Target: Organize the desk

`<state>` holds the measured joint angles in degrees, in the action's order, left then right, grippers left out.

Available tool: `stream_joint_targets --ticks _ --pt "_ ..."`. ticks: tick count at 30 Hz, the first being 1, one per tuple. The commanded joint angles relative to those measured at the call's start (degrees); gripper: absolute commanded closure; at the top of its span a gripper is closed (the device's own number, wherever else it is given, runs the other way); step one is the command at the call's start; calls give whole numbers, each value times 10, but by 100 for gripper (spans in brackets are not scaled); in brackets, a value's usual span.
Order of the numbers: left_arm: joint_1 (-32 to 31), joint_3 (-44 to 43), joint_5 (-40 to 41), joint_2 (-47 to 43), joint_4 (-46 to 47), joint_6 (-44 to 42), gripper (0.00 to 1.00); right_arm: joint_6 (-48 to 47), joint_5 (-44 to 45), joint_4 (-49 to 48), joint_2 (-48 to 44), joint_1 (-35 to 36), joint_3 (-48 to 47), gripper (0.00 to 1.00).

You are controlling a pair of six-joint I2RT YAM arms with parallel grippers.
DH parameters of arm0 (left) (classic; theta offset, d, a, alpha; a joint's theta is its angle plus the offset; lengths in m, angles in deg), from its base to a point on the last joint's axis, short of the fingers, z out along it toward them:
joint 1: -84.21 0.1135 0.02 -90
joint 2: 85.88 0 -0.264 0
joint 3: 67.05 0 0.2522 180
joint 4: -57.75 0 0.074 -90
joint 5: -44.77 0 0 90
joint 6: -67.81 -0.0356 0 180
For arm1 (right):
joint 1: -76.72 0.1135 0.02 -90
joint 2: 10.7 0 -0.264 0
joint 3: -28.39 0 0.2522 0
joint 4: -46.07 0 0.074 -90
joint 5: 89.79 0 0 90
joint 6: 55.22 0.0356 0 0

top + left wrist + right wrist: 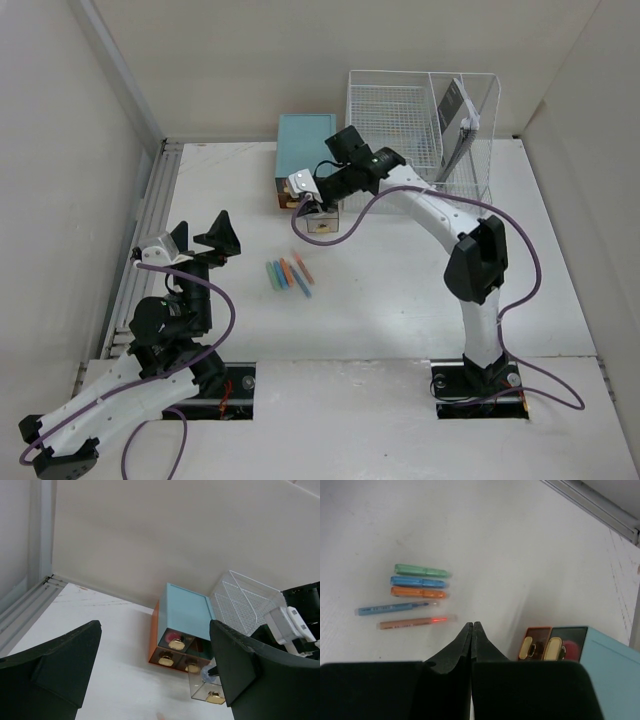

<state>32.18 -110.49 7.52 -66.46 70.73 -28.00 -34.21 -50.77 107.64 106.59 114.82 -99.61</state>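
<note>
Bench (400,300) lies flat under both hands in the top view. Its long axis runs side to side, with rails (148,240) on the edge outboard of the left hand (203,238), whose fingers stand wide apart. The right hand (318,207) hovers at the teal drawer box (305,148).

In the left wrist view, that box sits ahead between the spread fingers.

In the right wrist view, the fingers are pressed together on nothing. Five pens (415,595) lie on the bench ahead and left of the tips.
</note>
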Motion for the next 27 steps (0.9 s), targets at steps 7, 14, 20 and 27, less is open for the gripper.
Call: stream_joint_targets --ticks 7,14,20,27 --pt "1 1 3 -3 21 -9 12 77 47 -74 21 6 -3 100" --pt "1 1 3 -3 21 -9 12 77 52 -74 28 6 -2 100" --pt "1 1 3 -3 21 -9 12 77 58 -74 11 -6 21 100" --pt "1 1 3 -3 21 -9 12 77 58 -74 0 -17 44 100"
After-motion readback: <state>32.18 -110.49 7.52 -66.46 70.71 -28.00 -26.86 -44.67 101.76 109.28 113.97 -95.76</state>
